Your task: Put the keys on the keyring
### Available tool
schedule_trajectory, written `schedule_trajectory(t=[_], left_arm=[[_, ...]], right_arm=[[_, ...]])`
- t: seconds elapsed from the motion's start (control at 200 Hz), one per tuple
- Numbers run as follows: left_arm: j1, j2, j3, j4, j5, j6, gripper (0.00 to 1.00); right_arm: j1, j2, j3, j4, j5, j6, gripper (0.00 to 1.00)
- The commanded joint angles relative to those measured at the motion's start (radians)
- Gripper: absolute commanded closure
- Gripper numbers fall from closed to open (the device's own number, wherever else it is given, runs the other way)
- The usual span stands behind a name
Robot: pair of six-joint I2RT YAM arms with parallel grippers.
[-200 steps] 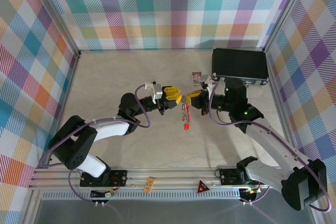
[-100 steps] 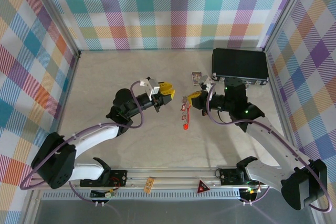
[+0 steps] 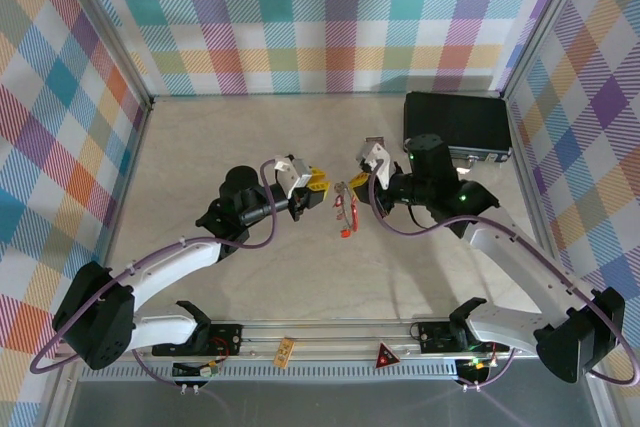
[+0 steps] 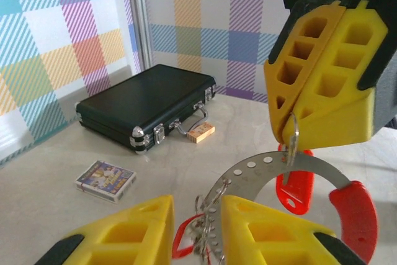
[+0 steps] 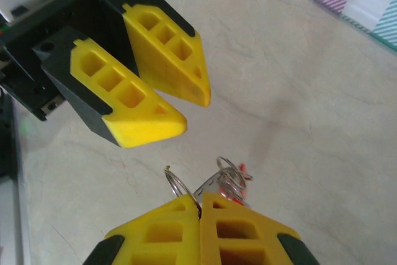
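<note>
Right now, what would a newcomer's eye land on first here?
Mid-table, the right pincer is shut on the keyring, with a red key hanging below it. The left pincer faces it, open and close by. A black case sits at the table's back right.

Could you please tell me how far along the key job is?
Done: the keyring is lifted, pinched in the shut right pincer, with a red key hanging on it. In hand: the open left pincer faces it, gripping nothing. Left: whether more keys need threading, I cannot tell.
</note>
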Motion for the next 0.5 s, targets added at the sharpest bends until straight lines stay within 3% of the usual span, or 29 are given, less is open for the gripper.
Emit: schedule_trajectory(t=[0.0, 0.3, 0.495], left_arm=[[-0.006, 0.015, 0.029, -0.003, 0.043, 0.039, 0.74], [-0.006, 0.074, 0.033, 0.075, 0.161, 0.006, 0.73], [-0.008, 0.116, 0.043, 0.091, 0.22, -0.007, 0.73]], right_arm=[[0.011, 0.021, 0.063, -0.106, 0.079, -0.117, 1.0], [0.099, 0.05, 0.085, -0.154, 0.277, -0.24, 1.0], [0.122, 0.051, 0.087, -0.147, 0.315, -0.253, 1.0]])
